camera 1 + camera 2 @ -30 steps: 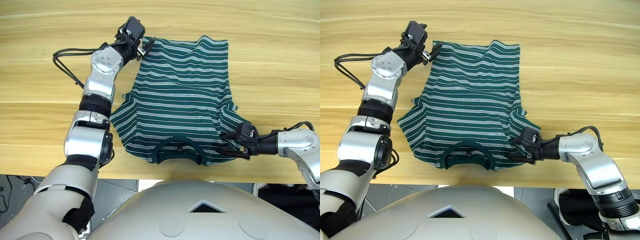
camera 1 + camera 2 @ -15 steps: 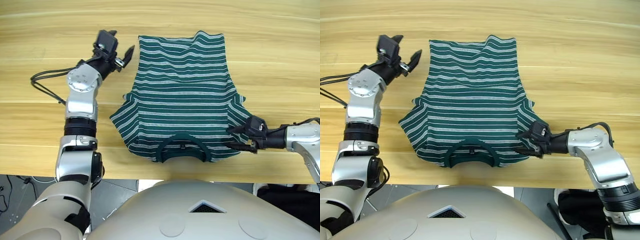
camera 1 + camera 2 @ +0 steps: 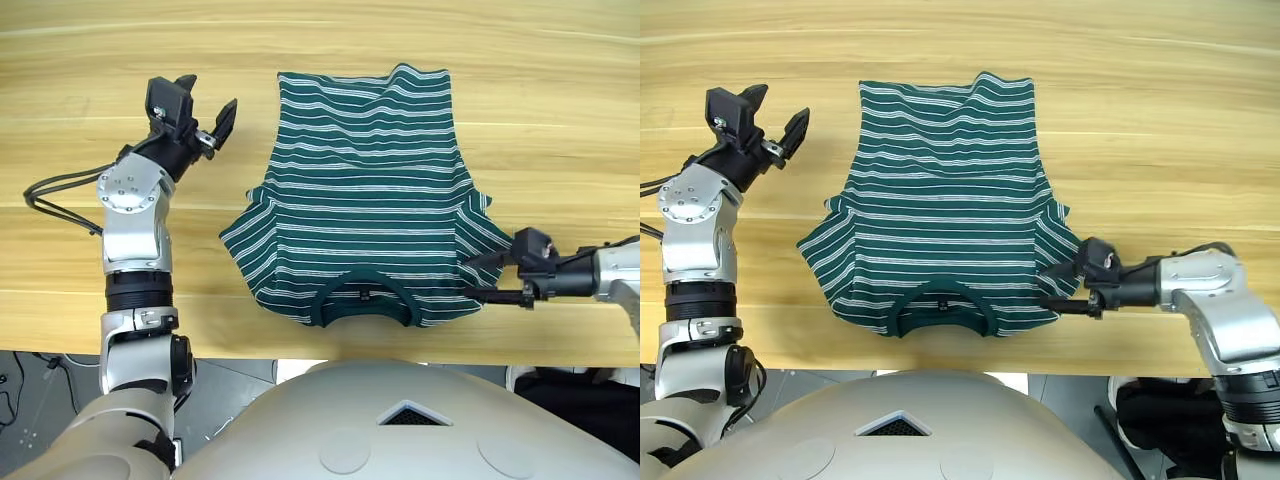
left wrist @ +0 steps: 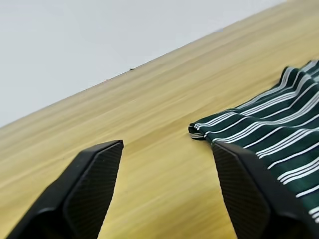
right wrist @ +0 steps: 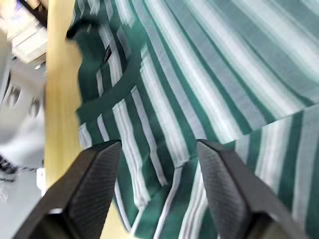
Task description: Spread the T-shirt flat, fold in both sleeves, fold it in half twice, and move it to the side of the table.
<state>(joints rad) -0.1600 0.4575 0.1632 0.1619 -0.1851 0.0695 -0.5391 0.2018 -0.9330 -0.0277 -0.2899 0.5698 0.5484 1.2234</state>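
Left gripper (image 3: 208,95) gapes wide, empty, beside the T-shirt (image 3: 365,190); right gripper (image 3: 470,278) spreads open at its sleeve (image 3: 482,232).

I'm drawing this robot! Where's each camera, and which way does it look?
Left eye view: on the head, looking down at the T-shirt on the table; both arms show.
Right eye view: beside it, same scene, same arms.
Left wrist view: on that wrist, facing the shirt's hem corner past the left end effector.
Right wrist view: on that wrist, facing the collar past the right end effector.
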